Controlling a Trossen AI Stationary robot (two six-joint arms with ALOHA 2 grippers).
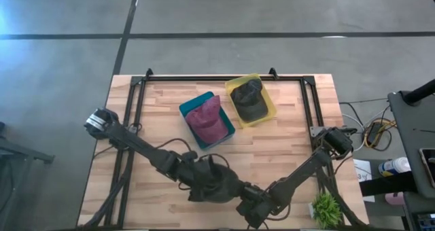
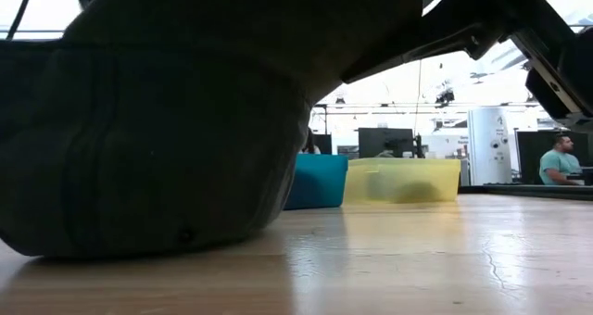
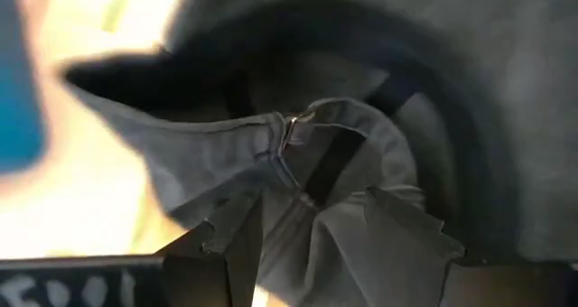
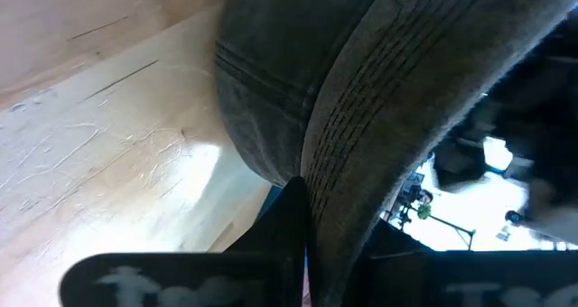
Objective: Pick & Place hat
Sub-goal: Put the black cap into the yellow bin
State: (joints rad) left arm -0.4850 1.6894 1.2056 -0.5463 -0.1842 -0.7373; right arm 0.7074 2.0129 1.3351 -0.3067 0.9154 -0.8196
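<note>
At the near edge of the wooden table (image 1: 285, 149), a dark grey hat (image 2: 148, 120) rests on the surface, very close to the low camera, so it fills most of that view. Both arms meet at this hat. The right gripper (image 4: 312, 221) is closed tightly on the brim of the hat, which shows stitched lines and passes between its two fingers. The left gripper (image 3: 312, 221) stands partly open at the hat; grey folded fabric of the hat lies between its fingers, but I cannot tell if it really grips the cloth. In the high view the two arms come together over the hat near the front middle of the table, and a small green plant (image 1: 326, 207) stands at the front right corner.

Farther back, near the middle of the table, there is a blue bin (image 1: 206, 119) with a pink hat (image 1: 206, 122) inside. Just beside it, to the right, a yellow bin (image 1: 251, 99) holds another dark hat (image 1: 248, 98). Behind the table, in the room, a person (image 2: 559, 162) sits at the far right.
</note>
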